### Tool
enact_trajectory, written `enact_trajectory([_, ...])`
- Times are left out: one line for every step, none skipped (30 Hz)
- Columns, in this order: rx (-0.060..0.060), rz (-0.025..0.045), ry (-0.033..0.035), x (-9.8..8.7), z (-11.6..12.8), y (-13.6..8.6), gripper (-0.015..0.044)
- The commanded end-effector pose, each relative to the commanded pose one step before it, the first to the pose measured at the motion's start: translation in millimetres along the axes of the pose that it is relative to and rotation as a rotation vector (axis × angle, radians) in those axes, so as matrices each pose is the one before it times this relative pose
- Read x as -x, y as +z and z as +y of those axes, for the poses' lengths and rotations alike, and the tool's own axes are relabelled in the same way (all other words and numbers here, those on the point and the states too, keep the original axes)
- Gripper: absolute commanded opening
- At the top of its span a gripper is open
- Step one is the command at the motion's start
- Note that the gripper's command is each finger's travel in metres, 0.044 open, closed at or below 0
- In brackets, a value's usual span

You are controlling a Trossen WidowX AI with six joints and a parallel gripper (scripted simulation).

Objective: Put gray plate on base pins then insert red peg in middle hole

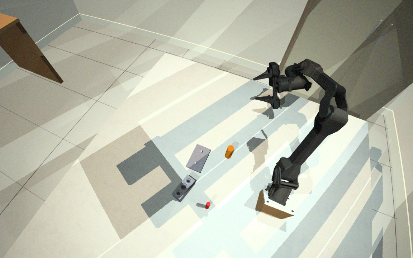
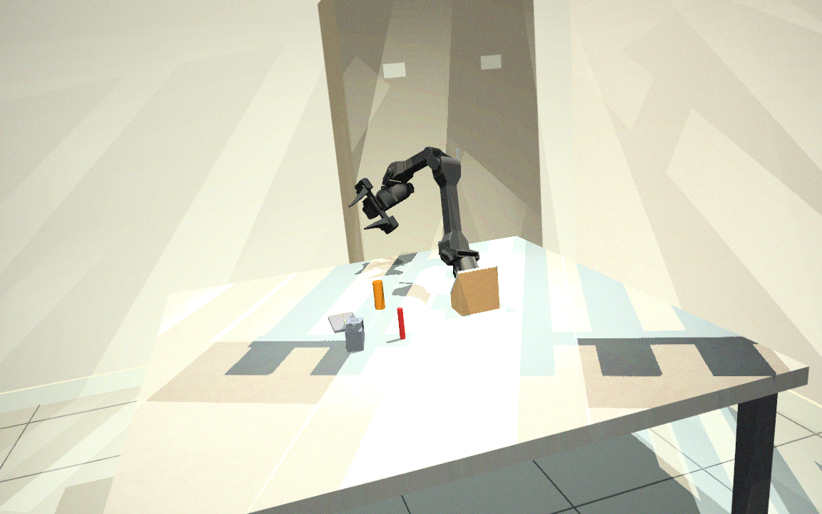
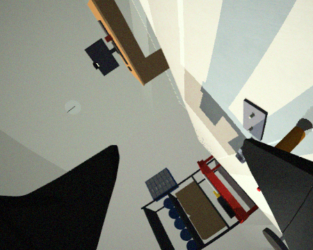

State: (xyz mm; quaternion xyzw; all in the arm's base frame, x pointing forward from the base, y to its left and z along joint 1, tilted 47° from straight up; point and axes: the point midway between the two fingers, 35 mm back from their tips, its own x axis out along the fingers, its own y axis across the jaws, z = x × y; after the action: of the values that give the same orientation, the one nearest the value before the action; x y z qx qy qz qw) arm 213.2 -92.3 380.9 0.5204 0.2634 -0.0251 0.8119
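The flat light-gray base lies on the table with its two small pins pointing up. The gray plate, a thick block with three holes, stands on the table beside the base, not on its pins; the wrist view shows only a bit of it by a finger. The red peg stands upright on the table, apart from the plate; in the wrist view a finger hides most of it. My gripper is open and empty, high above the table, away from all the parts.
An orange cylinder stands upright near the base, on the arm's side. The arm's mounting block sits on the table. A wooden desk and a red-framed rack are off in the room.
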Motion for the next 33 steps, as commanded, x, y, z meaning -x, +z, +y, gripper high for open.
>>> enact_trajectory([0.0000, 0.00000, 0.00000, 0.00, 0.00, 0.00, 0.0426])
enact_trajectory([0.0034, 0.00740, -0.00423, -1.80, -0.77, 0.23, 0.0440])
enact_trajectory([0.0106, 0.02231, -0.01273, -5.51, -2.27, 0.61, 0.0440])
enact_trajectory([0.0189, 0.03754, -0.02139, -9.49, -3.57, 0.81, 0.0440])
enact_trajectory([0.0248, 0.04567, -0.02599, -11.91, -3.87, 0.68, 0.0440])
enact_trajectory([0.0271, 0.04615, -0.02626, -12.43, -3.35, 0.43, 0.0440])
enact_trajectory([0.0294, 0.04653, -0.02651, -12.90, -2.78, 0.21, 0.0440])
enact_trajectory([0.0317, 0.04681, -0.02675, -13.33, -2.17, 0.03, 0.0440])
enact_trajectory([0.0340, 0.04698, -0.02699, -13.71, -1.52, -0.12, 0.0440])
enact_trajectory([0.0362, 0.04701, -0.02735, -14.02, -0.88, -0.21, 0.0440])
enact_trajectory([0.0359, 0.04604, -0.03097, -13.75, -1.19, 0.07, 0.0440])
enact_trajectory([0.0363, 0.04564, -0.03056, -14.22, 0.36, -0.71, 0.0440])
enact_trajectory([0.0386, 0.04519, -0.03104, -14.33, 1.13, -0.68, 0.0440])
enact_trajectory([0.0409, 0.04463, -0.03153, -14.39, 1.90, -0.61, 0.0440])
enact_trajectory([0.0431, 0.04397, -0.03206, -14.38, 2.69, -0.50, 0.0440])
enact_trajectory([0.0452, 0.04319, -0.03259, -14.31, 3.47, -0.36, 0.0440])
enact_trajectory([0.0434, 0.03896, -0.03047, -13.05, 3.90, -0.14, 0.0440])
enact_trajectory([0.0369, 0.03147, -0.02546, -10.62, 3.72, 0.08, 0.0440])
enact_trajectory([0.0313, 0.02612, -0.02196, -8.49, 2.69, 0.41, 0.0440])
enact_trajectory([0.0381, 0.03146, -0.02709, -9.73, 2.55, 0.83, 0.0440])
enact_trajectory([0.0480, 0.03809, -0.03333, -11.73, 3.59, 1.17, 0.0440])
enact_trajectory([0.0546, 0.03828, -0.03650, -12.82, 5.05, 1.95, 0.0440])
enact_trajectory([0.0633, 0.04220, -0.04160, -14.06, 6.43, 2.54, 0.0440])
enact_trajectory([0.0655, 0.04138, -0.04240, -13.63, 7.23, 3.02, 0.0440])
enact_trajectory([0.0672, 0.04035, -0.04312, -13.08, 7.97, 3.55, 0.0440])
enact_trajectory([0.0688, 0.03928, -0.04392, -12.45, 8.64, 4.11, 0.0440])
enact_trajectory([0.0703, 0.03819, -0.04480, -11.76, 9.25, 4.72, 0.0440])
enact_trajectory([0.0716, 0.03709, -0.04575, -11.00, 9.79, 5.35, 0.0440])
enact_trajectory([0.0681, 0.03374, -0.04377, -9.54, 9.59, 5.64, 0.0440])
enact_trajectory([0.0676, 0.03715, -0.04195, -8.40, 8.73, 5.04, 0.0440])
enact_trajectory([0.0750, 0.04034, -0.04666, -8.34, 9.70, 6.05, 0.0440])
enact_trajectory([0.0799, 0.04170, -0.05022, -7.75, 10.66, 5.49, 0.0440])
enact_trajectory([0.0811, 0.04122, -0.05170, -6.66, 10.74, 6.31, 0.0440])
